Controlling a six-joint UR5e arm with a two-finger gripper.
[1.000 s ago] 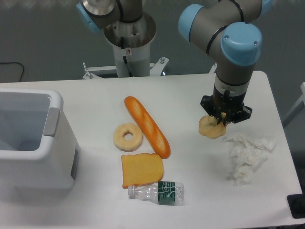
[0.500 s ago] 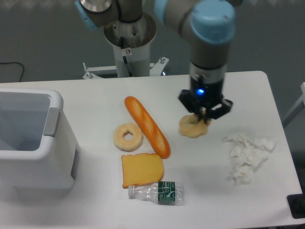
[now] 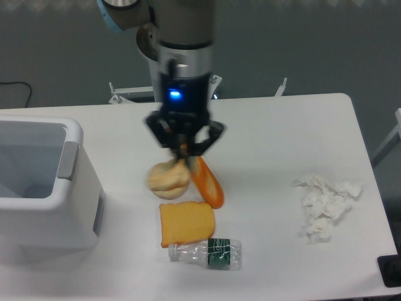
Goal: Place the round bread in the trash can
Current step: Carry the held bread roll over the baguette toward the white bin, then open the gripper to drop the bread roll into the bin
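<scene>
My gripper (image 3: pixel 183 152) is shut on the round bread (image 3: pixel 168 179), a pale golden-tan bun that hangs blurred just below and left of the fingers, above the table's middle. The bun partly covers the spot where the cream ring bread lay, so the ring bread is partly hidden. The trash can (image 3: pixel 44 216), a large white bin with a grey handle panel and pale grey-blue inside, stands at the left edge, well to the left of the gripper.
An orange baguette (image 3: pixel 210 186) lies partly under the gripper. A square orange toast slice (image 3: pixel 186 224) and a clear plastic bottle (image 3: pixel 207 253) lie in front of it. Crumpled white paper (image 3: pixel 326 204) lies at the right.
The gripper has carried the round bread from the right side of the table leftward, past the baguette, to above the ring bread's spot. The other things have not moved.
</scene>
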